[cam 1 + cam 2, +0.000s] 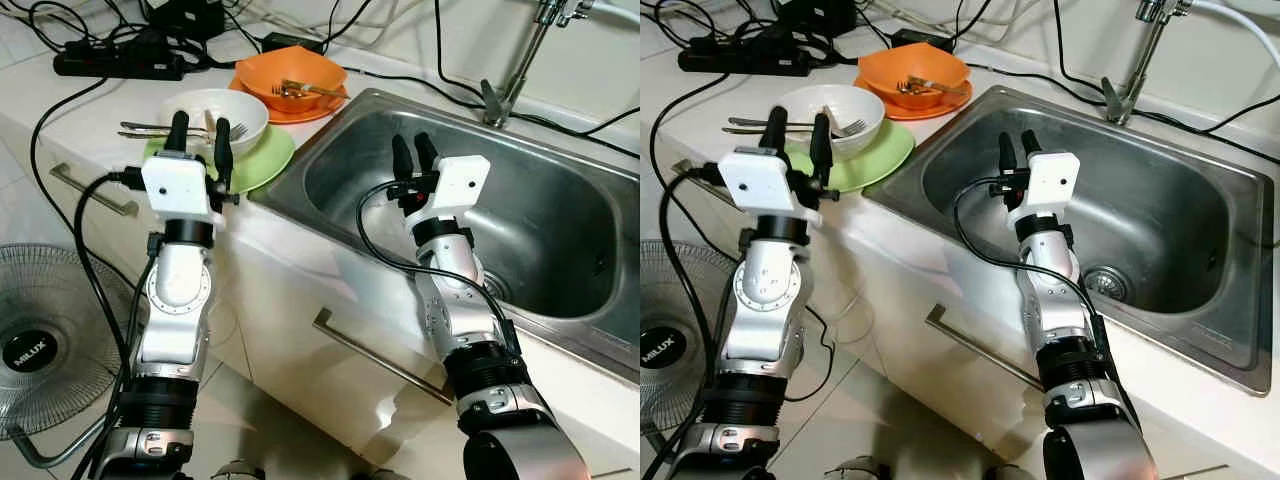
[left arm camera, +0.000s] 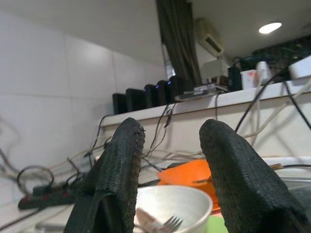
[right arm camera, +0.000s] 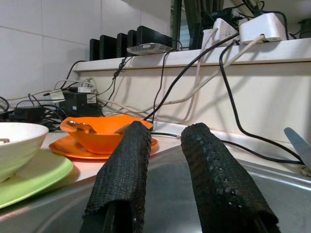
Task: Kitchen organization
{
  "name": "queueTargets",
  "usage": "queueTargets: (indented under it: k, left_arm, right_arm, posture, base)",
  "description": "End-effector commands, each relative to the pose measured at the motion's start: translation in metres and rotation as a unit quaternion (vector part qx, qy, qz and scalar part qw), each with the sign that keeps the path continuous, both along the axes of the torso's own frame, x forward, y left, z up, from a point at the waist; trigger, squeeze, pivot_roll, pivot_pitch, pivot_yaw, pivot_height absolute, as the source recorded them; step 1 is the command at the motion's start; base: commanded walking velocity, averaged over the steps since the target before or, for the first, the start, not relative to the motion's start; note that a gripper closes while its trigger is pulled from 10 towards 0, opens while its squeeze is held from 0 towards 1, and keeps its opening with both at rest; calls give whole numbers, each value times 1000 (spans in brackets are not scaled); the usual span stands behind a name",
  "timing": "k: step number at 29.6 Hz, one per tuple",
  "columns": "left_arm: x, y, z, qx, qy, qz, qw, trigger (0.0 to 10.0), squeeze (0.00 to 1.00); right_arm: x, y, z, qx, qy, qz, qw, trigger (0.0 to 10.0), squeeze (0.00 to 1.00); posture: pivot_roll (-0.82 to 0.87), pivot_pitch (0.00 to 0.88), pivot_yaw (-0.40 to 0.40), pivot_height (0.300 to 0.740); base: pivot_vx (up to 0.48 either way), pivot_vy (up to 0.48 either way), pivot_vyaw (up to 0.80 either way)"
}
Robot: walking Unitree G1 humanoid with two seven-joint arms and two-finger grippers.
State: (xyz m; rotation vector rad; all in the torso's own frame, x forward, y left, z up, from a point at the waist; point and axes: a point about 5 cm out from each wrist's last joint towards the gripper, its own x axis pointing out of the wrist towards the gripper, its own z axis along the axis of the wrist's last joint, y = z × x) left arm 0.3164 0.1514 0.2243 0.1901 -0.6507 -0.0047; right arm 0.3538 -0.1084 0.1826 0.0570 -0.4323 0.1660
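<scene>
Now both arms are reaching toward the dishes and sink.

Left gripper [image 1: 200,136], fingers apart, is hovering before the white bowl [image 1: 215,115] on the green plate [image 1: 262,160], upper left; right gripper [image 1: 414,153], fingers slightly apart, is hanging over the sink [image 1: 560,220].

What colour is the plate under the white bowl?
Light green; the plate under the white bowl shows best in the left eye view.
</scene>
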Motion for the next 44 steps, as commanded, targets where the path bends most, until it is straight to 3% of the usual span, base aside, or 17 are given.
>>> queueTargets:
  k: [1, 6, 7, 18, 19, 25, 36, 44]
  left_arm:
    - [0, -3, 7, 15, -10, 0, 1000, 10000, 0]
    - [2, 1, -3, 35, 17, 11, 999, 10000, 0]
    - [4, 1, -11, 44, 38, 8, 998, 10000, 1000]
    - [3, -6, -26, 58, 73, -8, 996, 10000, 992]
    - [3, -7, -29, 66, 78, -10, 995, 10000, 0]
    - [3, -6, -40, 107, 96, -2, 990, 10000, 0]
    - [7, 6, -51, 191, 114, 72, 972, 10000, 0]
    - [10, 14, -49, 198, 106, 116, 967, 10000, 0]
  right_arm:
    - [0, -3, -1, 10, 1, -5, 1000, 10000, 0]
    - [0, -2, -1, 11, 2, -4, 1000, 10000, 0]
    - [0, -2, -1, 11, 2, -4, 1000, 10000, 0]
    - [0, -3, -2, 10, 4, -5, 1000, 10000, 0]
    - [0, -3, -2, 10, 4, -5, 1000, 10000, 0]
    - [0, -2, -2, 11, 4, -3, 1000, 10000, 0]
    - [0, -1, -3, 11, 5, -2, 1000, 10000, 0]
    - [0, -2, -3, 11, 5, -4, 1000, 10000, 0]
  posture:
    - [127, 98, -30, 740]
    - [128, 97, -28, 740]
    - [127, 98, -28, 740]
    - [127, 100, -29, 740]
    - [127, 98, -29, 740]
    - [127, 102, -29, 740]
    - [128, 102, -29, 740]
    - [126, 100, -29, 740]
  base:
    - [0, 0, 0]
    - [0, 0, 0]
    - [0, 0, 0]
    - [0, 0, 0]
    - [0, 0, 0]
    - [0, 0, 0]
    - [0, 0, 0]
    - [0, 0, 0]
